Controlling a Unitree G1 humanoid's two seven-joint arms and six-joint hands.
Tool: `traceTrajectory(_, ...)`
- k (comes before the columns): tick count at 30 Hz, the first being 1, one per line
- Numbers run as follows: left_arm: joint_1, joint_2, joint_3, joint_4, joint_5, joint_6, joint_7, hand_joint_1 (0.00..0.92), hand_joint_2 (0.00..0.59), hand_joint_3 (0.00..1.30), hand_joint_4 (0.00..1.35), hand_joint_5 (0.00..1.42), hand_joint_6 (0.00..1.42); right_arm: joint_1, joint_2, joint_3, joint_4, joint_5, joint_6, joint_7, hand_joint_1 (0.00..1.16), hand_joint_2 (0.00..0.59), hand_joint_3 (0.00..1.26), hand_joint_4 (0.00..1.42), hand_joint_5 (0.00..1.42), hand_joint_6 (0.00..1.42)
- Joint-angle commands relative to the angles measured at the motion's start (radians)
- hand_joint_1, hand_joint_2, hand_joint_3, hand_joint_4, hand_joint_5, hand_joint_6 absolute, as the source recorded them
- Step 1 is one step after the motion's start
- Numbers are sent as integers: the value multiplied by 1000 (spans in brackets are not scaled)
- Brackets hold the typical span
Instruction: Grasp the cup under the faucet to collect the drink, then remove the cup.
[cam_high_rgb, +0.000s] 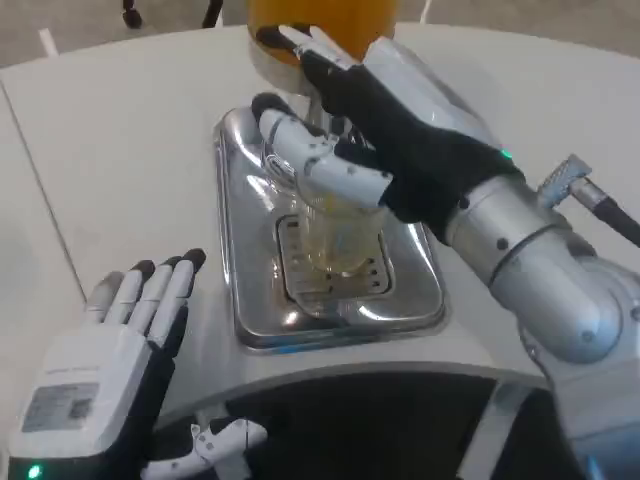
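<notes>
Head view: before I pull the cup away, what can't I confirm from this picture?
- Faucet: hidden behind the right robot hand, so flow cannot be judged.
- Clear glass cup on the shiny steel drip tray: its rim is covered by the fingers; fill level unclear through the glass.
- Orange drink dispenser: cut off by the top edge.
- Left robot hand: wrist cut off at the bottom edge.

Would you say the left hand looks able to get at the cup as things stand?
Probably not cleanly: the left hand rests open beside the tray, and the path is free, but the right hand is above the cup, at the faucet, leaving less room over it.
</notes>
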Motion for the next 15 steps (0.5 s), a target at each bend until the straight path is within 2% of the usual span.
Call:
traceTrajectory(1,-17,-19,-2,27,-12,2,15,109,64,0,0,0,0,-15,-41,119,-21,-124,-15,103,132,524,95,0,23,76)
traceTrajectory(3,-25,-30,1,31,-16,7,22,106,55,0,0,0,0,4,-22,107,-38,-158,-1,109,133,525,95,0,24,77)
traceTrajectory(5,-52,-55,10,43,-35,22,29,104,52,0,0,0,0,15,-6,87,-40,-161,12,130,135,525,95,0,28,77)
traceTrajectory(10,-122,-87,17,83,-69,49,36,106,50,0,0,0,0,17,16,76,-36,-196,9,158,143,537,95,1,36,80)
traceTrajectory(15,-186,-103,-8,120,-60,59,52,187,53,0,0,0,0,18,38,70,-27,-219,11,177,147,538,99,1,36,81)
